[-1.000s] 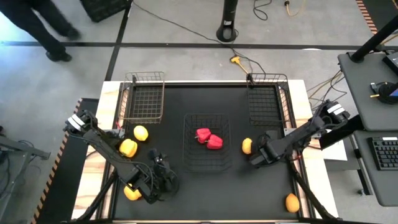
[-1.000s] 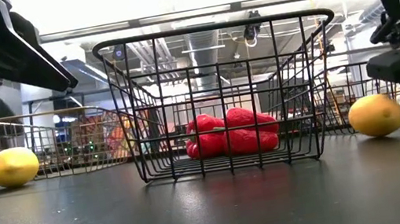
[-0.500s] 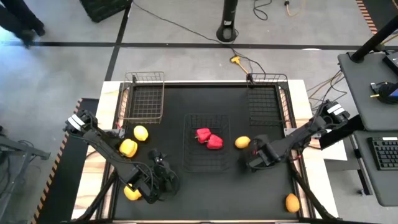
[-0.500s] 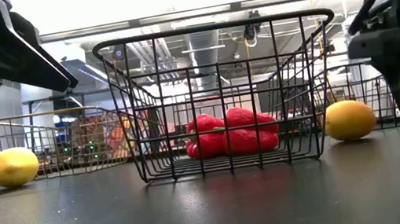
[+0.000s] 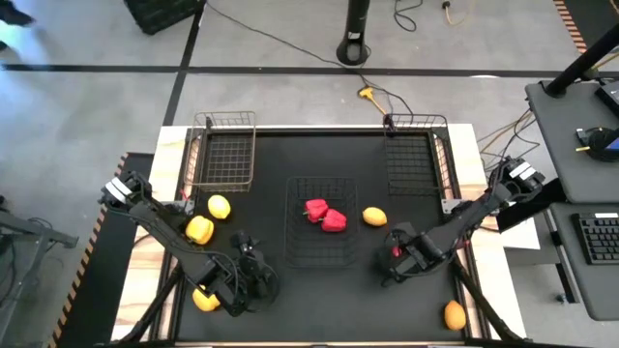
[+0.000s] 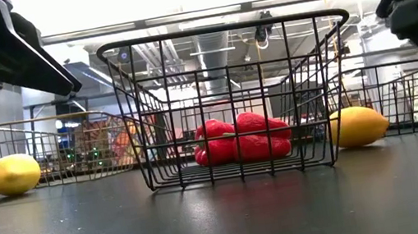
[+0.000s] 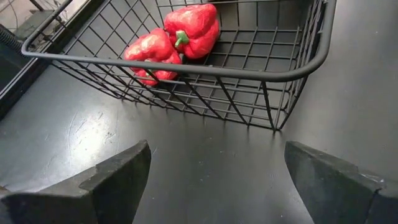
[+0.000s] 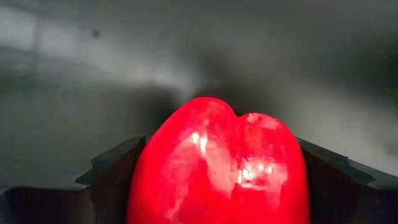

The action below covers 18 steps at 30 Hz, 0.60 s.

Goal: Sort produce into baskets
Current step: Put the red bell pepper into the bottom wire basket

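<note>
While clamped on a glossy red bell pepper (image 8: 217, 165), right claw (image 5: 395, 253) sat right of dark wire centre basket (image 5: 322, 253) | left claw (image 7: 211, 180) spread, near tabletop's (image 5: 319, 300) front-left.

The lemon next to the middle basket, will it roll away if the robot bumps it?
Probably, yes. The lemon is rounded and lies loose on the flat table, apart from the basket, so a nudge could send it wobbling off. Its skin looks glossy, so fingers might slip. The right gripper, beside it, holds a red pepper.
</note>
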Each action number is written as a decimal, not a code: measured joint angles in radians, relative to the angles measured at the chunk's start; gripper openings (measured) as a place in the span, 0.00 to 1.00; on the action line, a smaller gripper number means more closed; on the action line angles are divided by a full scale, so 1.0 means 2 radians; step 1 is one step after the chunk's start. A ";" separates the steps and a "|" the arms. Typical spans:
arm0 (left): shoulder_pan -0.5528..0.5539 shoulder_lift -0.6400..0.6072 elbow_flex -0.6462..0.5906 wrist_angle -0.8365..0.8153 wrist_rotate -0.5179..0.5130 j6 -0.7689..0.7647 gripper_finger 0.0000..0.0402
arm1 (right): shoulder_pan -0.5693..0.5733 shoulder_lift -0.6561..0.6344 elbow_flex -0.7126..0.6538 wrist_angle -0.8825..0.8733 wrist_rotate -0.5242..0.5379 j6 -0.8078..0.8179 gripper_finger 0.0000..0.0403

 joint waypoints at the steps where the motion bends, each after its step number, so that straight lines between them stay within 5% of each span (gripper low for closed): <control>1: 0.000 0.000 0.000 0.000 0.000 0.000 0.87 | 0.004 0.000 0.000 0.005 0.000 -0.001 0.86; 10: 0.000 0.000 0.000 0.000 0.000 0.000 0.87 | 0.028 0.000 0.050 0.017 -0.004 -0.054 0.86; 18: 0.000 0.000 0.000 0.000 -0.001 0.000 0.87 | 0.037 0.000 0.190 0.038 0.001 -0.231 0.86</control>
